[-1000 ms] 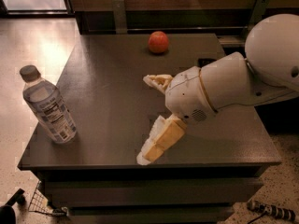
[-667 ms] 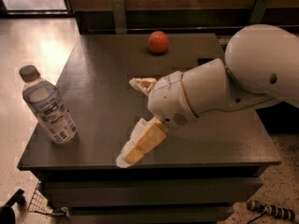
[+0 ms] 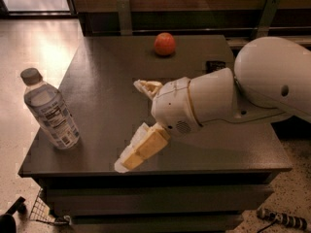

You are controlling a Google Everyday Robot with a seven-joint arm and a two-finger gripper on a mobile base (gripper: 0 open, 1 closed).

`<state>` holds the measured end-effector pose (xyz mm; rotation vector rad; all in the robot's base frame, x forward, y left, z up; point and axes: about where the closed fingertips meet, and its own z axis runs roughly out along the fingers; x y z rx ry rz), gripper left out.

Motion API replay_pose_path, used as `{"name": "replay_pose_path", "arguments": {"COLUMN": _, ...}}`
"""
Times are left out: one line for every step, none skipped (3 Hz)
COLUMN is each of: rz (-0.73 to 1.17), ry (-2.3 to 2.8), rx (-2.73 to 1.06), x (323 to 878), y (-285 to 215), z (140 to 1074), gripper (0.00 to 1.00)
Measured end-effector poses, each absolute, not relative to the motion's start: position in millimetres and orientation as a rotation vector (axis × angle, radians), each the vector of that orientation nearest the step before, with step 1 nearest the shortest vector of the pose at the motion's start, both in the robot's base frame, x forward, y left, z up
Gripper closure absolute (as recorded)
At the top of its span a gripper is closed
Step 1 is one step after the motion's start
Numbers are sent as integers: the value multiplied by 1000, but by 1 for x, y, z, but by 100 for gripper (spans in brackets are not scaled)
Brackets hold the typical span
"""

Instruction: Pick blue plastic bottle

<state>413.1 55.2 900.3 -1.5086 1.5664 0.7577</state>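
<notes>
The blue plastic bottle (image 3: 49, 108) is a clear water bottle with a grey cap and a blue-and-white label. It stands upright near the left front corner of the dark table (image 3: 102, 76). My gripper (image 3: 130, 125) is over the middle of the table, to the right of the bottle and apart from it. Its two tan fingers are spread wide, one at the back (image 3: 147, 87) and one at the front (image 3: 141, 149). It holds nothing.
A red-orange fruit (image 3: 164, 43) sits at the back middle of the table. A small dark object (image 3: 215, 65) lies at the back right, partly behind my white arm (image 3: 252, 89). Tiled floor lies to the left; a wire item (image 3: 46, 211) is on the floor at lower left.
My gripper has moved slightly left toward the bottle, fingers still spread. The bottle and the fruit have not moved.
</notes>
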Motion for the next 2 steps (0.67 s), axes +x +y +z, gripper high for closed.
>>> {"name": "replay_pose_path", "arguments": {"rz": 802, "ry": 1526, "rx": -1422, "x": 433, "y": 76, "z": 892, "gripper": 0}}
{"name": "replay_pose_path", "arguments": {"rz": 883, "ry": 1476, "rx": -1347, "x": 452, "y": 108, "z": 880, "gripper": 0}}
